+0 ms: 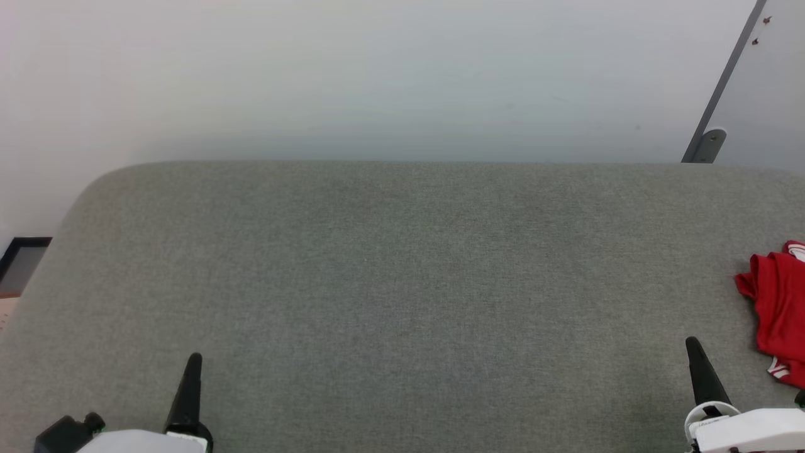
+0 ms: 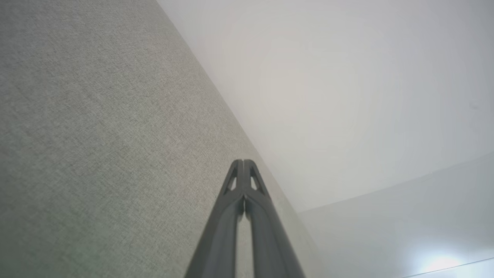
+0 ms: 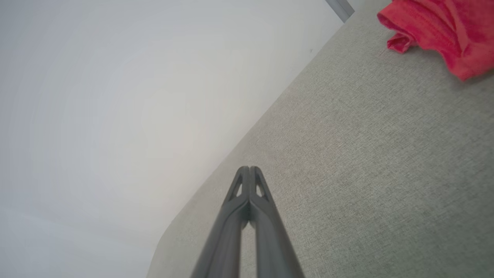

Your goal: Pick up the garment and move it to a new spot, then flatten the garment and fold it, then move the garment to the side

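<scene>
1. Two grippers sit low at the near edge of a grey cloth-covered surface [image 1: 402, 283]; the left gripper [image 1: 195, 360] has its jaws pressed together with nothing between them; the right gripper [image 1: 692, 344] is likewise closed tight and empty.
2. One red garment [image 1: 778, 302] lies crumpled at the far right of the surface, partly cut off by the head view's edge; it is ahead and to the right of the right gripper, near it but apart; white striped trim shows at its near end.
3. Thin and soft by the look of its folds, it is probably light and limp; it should sag and drape once lifted; a shallow pinch may let it slip, though little could damage it.
4. Likely best hold: the raised fold on its left side, nearest the right gripper, whose jaws would need to open first; flattening will probably call for both grippers at hem or shoulders.
</scene>
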